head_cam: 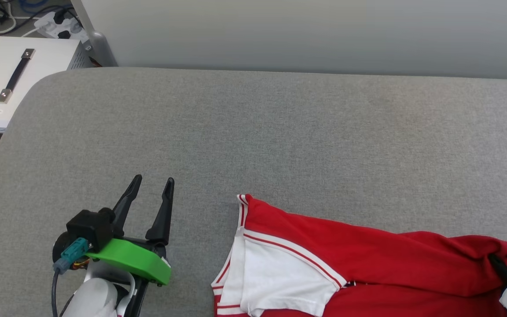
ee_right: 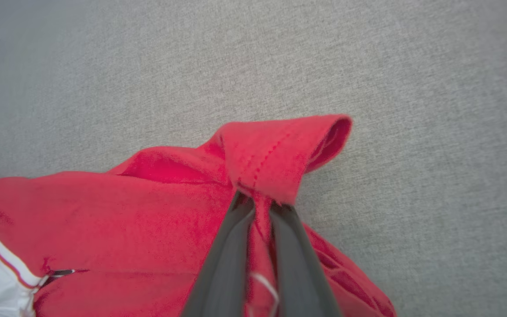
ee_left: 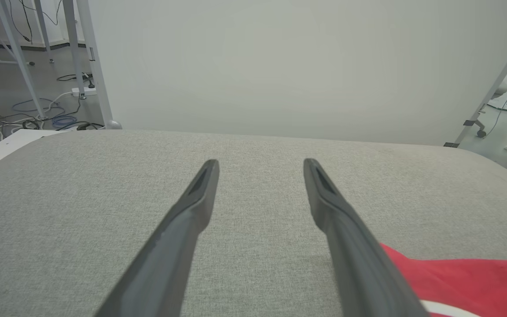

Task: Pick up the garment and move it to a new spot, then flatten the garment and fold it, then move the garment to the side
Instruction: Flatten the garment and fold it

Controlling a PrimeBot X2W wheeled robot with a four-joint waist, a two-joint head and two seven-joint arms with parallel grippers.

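Note:
The garment point(head_cam: 359, 259), red with a white striped-trim sleeve point(head_cam: 280, 281), lies on the grey cushion at the lower right of the head view. My right gripper point(ee_right: 260, 202) is shut on a fold of its red hem point(ee_right: 280, 154), the cloth pinched between both dark fingers. In the head view that gripper sits at the far right edge point(head_cam: 497, 264), mostly cut off by the picture's edge. My left gripper point(head_cam: 153, 180) stands open over bare cushion to the left of the shirt, touching nothing. The left wrist view catches the garment's red edge point(ee_left: 464, 281) beside the right finger.
The grey fabric cushion point(head_cam: 253, 141) stretches wide behind and to the left of the shirt. A pale wall panel point(head_cam: 306, 31) backs it. Off its left end stand a white box with a black handle point(head_cam: 11, 79) and a power strip with cables point(head_cam: 57, 24).

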